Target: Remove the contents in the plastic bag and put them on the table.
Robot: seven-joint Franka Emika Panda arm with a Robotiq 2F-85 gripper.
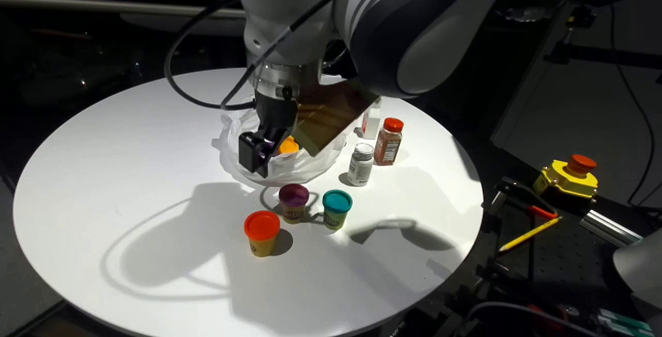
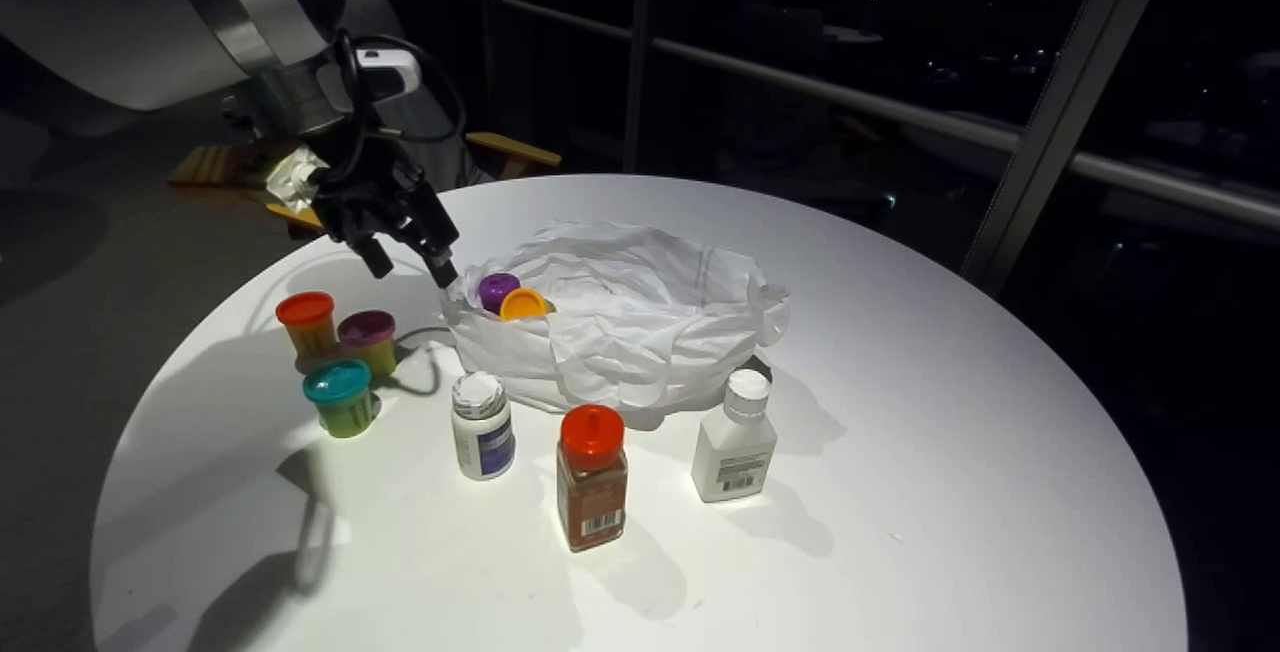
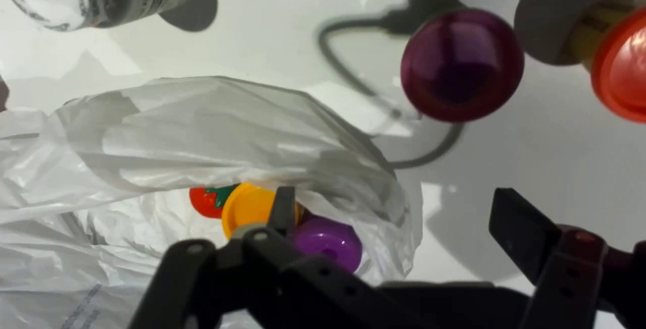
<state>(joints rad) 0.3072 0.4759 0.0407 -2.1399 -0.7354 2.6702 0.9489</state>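
White plastic bag (image 2: 650, 362), fingers (image 3: 522, 235) spread near its rim, open table (image 2: 980, 472) toward the edge

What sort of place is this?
Probably a robot lab or test room: a jointed robot arm hangs over a white round table, and beyond its edge sits a yellow box with a red button, likely a stop switch.

In an exterior view, the plastic bag (image 2: 640, 364) rests near the middle of the table (image 2: 950, 412). In the bag's left end lies a pot (image 2: 523, 305), another item (image 2: 498, 289) just behind and left. Three pots (image 2: 338, 382) stand grouped between the bag and the table's left edge. Before the bag stand a left bottle (image 2: 483, 437), a right bottle (image 2: 737, 452) and, furthest forward, a middle bottle (image 2: 592, 492).
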